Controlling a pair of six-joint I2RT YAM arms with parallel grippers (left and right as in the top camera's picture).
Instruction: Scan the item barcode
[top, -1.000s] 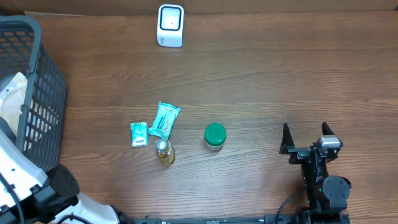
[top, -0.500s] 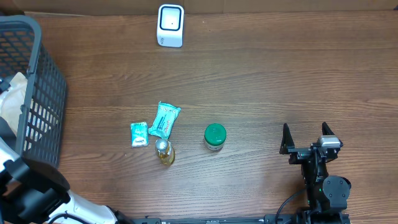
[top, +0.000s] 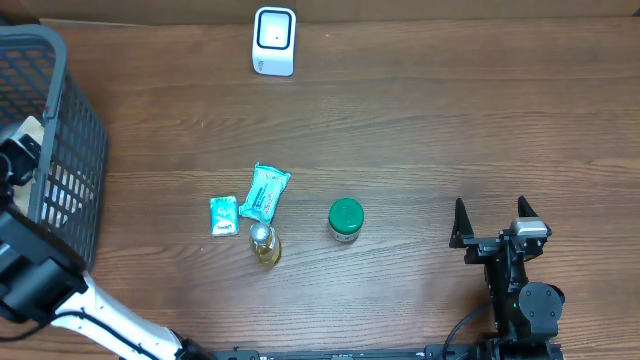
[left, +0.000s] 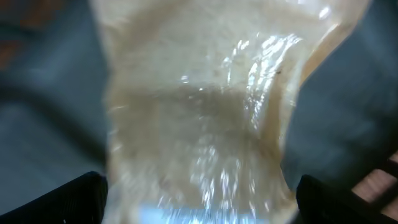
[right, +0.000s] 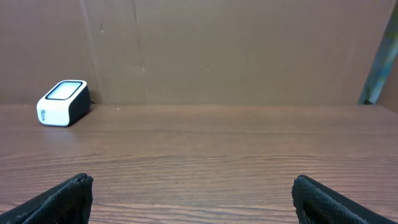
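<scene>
The pale, glossy, crinkled bag (left: 199, 112) lay blurred just ahead of the left pincer (left: 199, 200), between its wide-spread tips. Only the overhead view showed the green-lidded jar (top: 346, 220), left of the equally wide right pincer (top: 490, 226).

Table (top: 450, 120): scanner (top: 274, 40), basket (top: 70, 150), jar (top: 346, 220), bottle (top: 264, 243), packets (top: 264, 192)

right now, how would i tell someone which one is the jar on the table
On the wooden table, four small items sit clustered near the middle. The jar is the rightmost, standing apart from the teal packets and the small yellowish bottle; it alone has a round green lid.
</scene>
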